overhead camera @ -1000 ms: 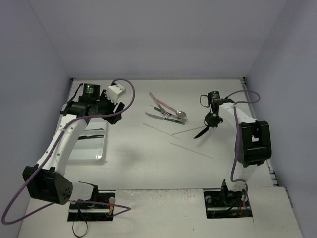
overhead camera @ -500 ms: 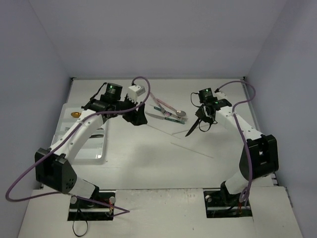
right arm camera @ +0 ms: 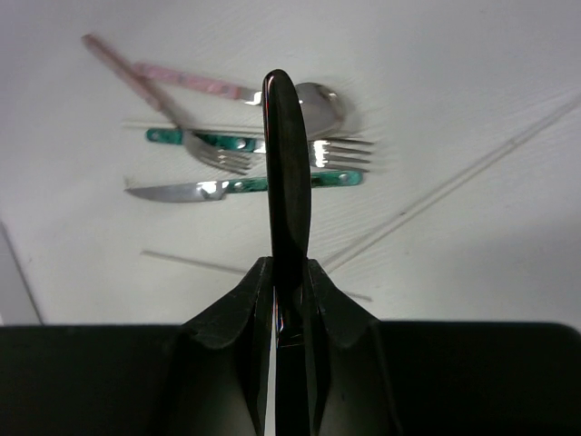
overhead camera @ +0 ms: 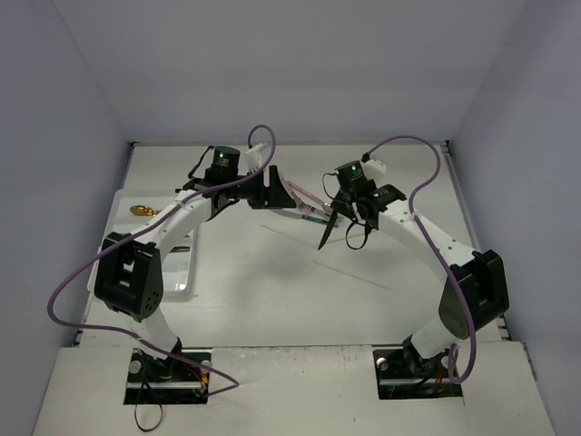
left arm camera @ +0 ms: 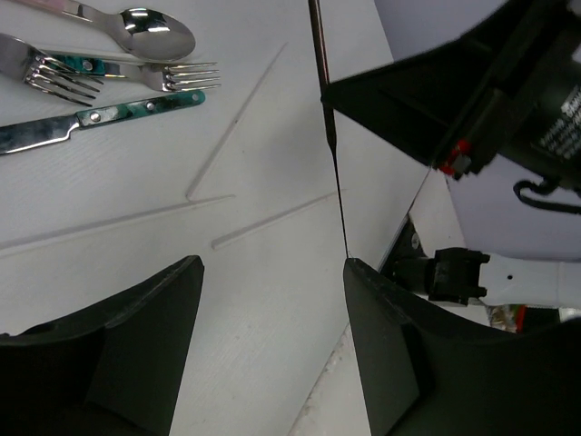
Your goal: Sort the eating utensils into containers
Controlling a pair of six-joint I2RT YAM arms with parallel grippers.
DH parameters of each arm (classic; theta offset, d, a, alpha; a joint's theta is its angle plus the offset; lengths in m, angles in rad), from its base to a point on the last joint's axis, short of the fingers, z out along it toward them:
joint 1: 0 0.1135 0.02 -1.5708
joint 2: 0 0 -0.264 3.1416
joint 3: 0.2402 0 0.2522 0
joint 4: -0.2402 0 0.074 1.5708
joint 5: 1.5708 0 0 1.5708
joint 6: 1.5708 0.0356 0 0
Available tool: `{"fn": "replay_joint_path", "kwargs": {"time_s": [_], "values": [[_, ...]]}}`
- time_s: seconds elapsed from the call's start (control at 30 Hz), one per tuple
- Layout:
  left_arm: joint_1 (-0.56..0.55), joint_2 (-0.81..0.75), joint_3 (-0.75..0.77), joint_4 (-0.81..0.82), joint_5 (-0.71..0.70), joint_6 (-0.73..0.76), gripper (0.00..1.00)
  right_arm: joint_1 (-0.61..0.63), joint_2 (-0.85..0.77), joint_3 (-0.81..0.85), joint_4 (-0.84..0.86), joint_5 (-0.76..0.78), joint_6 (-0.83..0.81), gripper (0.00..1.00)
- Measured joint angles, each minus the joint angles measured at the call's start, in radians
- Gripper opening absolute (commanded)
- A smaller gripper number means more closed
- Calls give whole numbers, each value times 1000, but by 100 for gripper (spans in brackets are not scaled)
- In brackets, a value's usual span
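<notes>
Black knife (right arm camera: 287, 145) is being gripped tight between the closed fingers of the right gripper (right arm camera: 289, 268), held up over the table (overhead camera: 272, 300) near the loose pile. The step in hand is judged to be the carry of that knife toward the white tray (overhead camera: 182, 272), which is parked well apart at the left with a gold spoon (overhead camera: 141, 211) laid at its far end. The left gripper (left arm camera: 272, 282) is held open with nothing in it, close to the blade. A pink-handled spoon (left arm camera: 150, 32), forks (left arm camera: 182, 74), a green-handled knife (left arm camera: 100, 120) and thin pale sticks (left arm camera: 238, 127) are yet to be sorted. A handover is probably what's called for next tbh, so the blade would need to be lined up between those open jaws before it's let go.
</notes>
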Motion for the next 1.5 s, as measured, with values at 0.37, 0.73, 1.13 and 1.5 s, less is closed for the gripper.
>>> {"fn": "replay_joint_path", "kwargs": {"time_s": [0.37, 0.73, 1.13, 1.5], "values": [[80, 76, 7, 201, 47, -228, 60, 71, -103, -41, 189, -118, -227, 0], [94, 93, 69, 242, 27, -290, 60, 162, -106, -43, 278, -161, -341, 0], [16, 148, 160, -163, -345, -30, 58, 73, -173, -102, 226, -17, -289, 58], [-111, 325, 330, -321, -541, 0, 58, -62, -61, -87, 118, 95, -432, 46]]}}
